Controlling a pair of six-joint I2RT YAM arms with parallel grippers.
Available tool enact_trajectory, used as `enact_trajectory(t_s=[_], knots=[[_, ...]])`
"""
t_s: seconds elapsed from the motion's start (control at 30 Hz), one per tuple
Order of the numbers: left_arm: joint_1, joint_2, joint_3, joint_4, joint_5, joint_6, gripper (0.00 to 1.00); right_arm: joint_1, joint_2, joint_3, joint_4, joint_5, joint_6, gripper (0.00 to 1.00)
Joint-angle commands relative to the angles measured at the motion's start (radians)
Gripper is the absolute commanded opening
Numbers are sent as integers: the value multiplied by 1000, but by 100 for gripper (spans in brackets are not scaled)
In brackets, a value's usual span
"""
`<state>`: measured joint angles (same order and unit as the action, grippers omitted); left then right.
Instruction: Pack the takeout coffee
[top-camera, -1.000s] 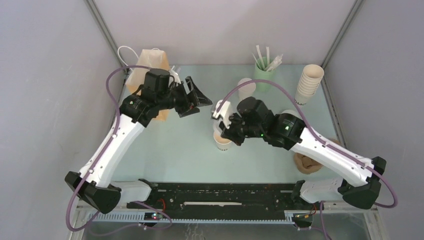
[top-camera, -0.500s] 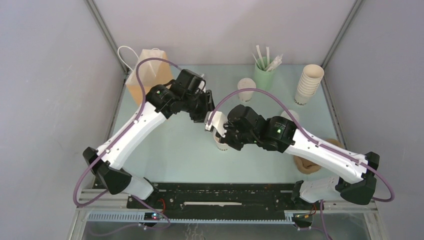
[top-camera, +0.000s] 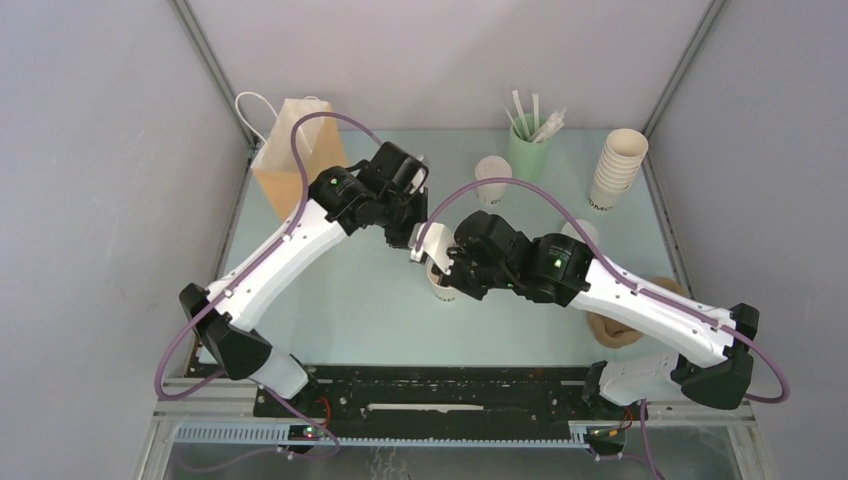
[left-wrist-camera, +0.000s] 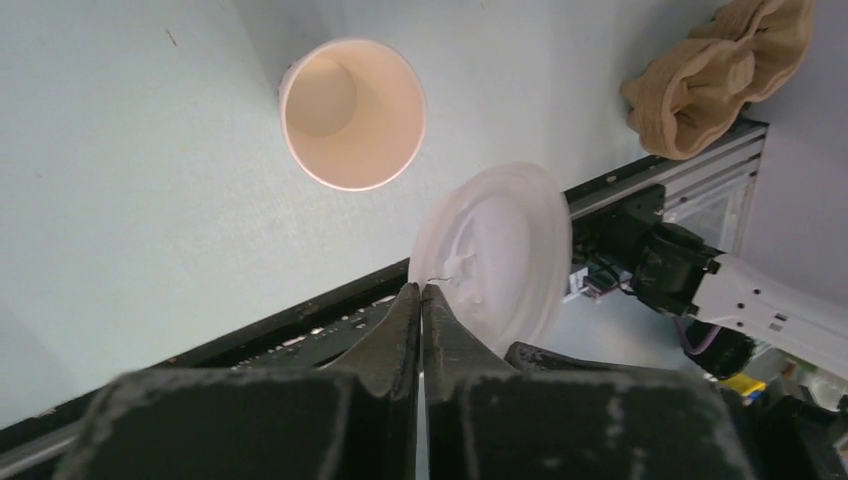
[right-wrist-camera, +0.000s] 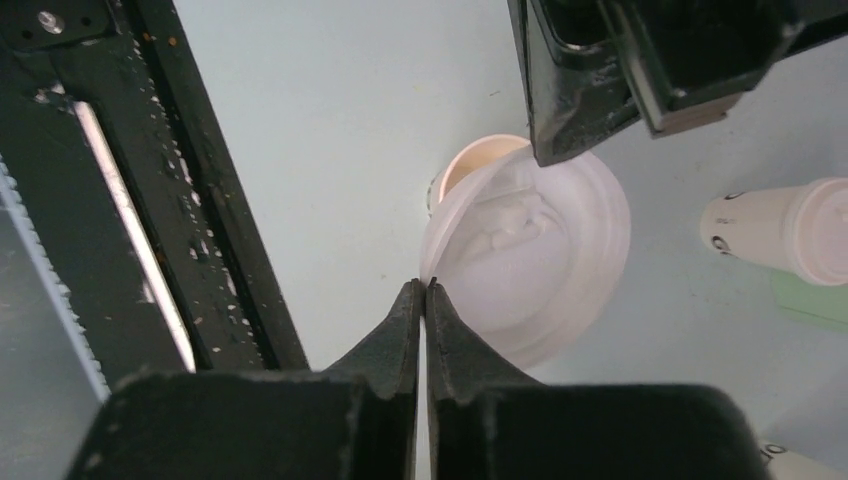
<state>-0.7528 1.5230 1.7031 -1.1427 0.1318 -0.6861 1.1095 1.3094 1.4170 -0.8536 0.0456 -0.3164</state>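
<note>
Top external | left gripper (left-wrist-camera: 422, 290) now pinching lid (left-wrist-camera: 500, 250) | right gripper (right-wrist-camera: 426, 286) unchanged

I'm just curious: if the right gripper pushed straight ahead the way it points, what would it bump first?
Likely the open paper cup just beyond the plastic lid the right gripper pinches, though depth is hard to judge.

Dark print on the cup stack (top-camera: 617, 170) and lidded cup (right-wrist-camera: 775, 228) is too small to read.
</note>
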Motion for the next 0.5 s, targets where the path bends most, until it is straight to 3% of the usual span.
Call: enact_trajectory(t_s=[0.0, 0.13, 0.23, 0.33, 0.43, 0.47], knots=[[-9, 8, 60, -14, -38, 26, 0, 21, -16, 56, -6, 68, 11, 22], [10, -19, 50, 23, -43, 17, 0, 17, -39, 97, -15, 180, 122, 70], [93, -105, -70, 186, 91, -58, 0, -69, -68, 212, -111, 146, 294, 99], [217, -220, -288, 484, 318, -257, 0, -244, -157, 259, -86, -50, 498, 100], [288, -323, -557, 1070, 498, -638, 0, -456, -275, 165, 111, -311, 749, 100], [294, -334, -613, 1314, 521, -754, 0, -523, -311, 95, 243, -421, 908, 100]])
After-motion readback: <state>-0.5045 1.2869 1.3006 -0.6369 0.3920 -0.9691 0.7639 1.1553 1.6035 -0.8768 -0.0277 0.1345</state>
